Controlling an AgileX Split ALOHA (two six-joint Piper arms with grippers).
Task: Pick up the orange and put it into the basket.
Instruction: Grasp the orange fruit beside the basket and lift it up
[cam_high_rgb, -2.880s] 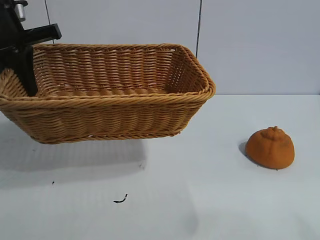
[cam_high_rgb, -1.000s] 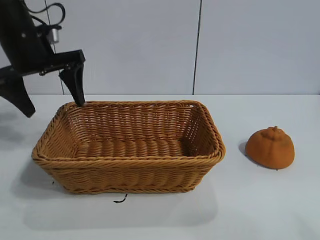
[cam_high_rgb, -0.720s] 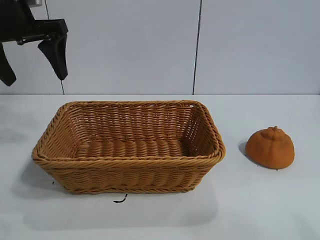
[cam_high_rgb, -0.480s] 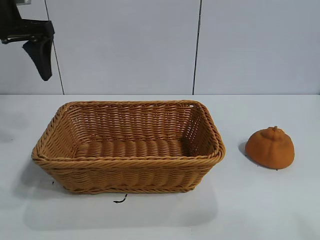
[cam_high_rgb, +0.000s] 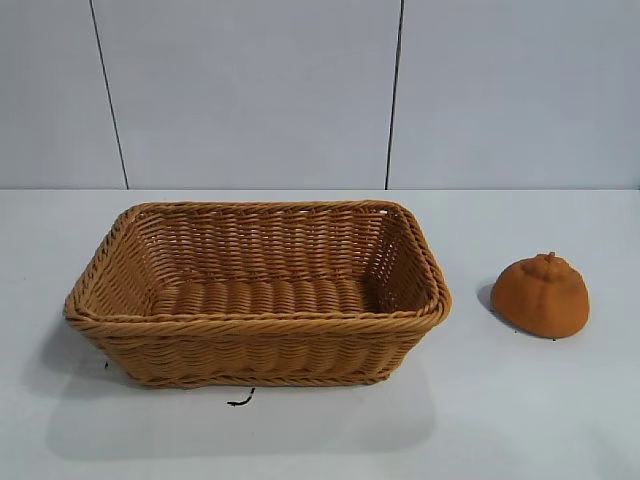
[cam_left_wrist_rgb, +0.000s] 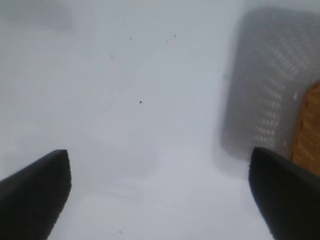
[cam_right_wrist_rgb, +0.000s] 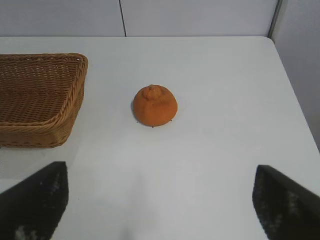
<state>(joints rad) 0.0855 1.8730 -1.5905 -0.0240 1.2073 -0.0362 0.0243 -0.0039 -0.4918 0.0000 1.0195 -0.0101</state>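
Two grippers (cam_left_wrist_rgb: 160, 200) (cam_right_wrist_rgb: 160, 200) held wide apart, nothing gripped; orange (cam_high_rgb: 540, 295) set on table (cam_high_rgb: 500, 420) at 3 o'clock of basket (cam_high_rgb: 258, 320), well apart; basket empty, placed upright for loading; pickup not begun.

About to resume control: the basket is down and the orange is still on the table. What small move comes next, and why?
Probably ease the right gripper forward and down toward the orange. Its fingers are open, the fruit lies ahead between them, clear of the basket, and the left gripper hangs open over bare table beside the basket.
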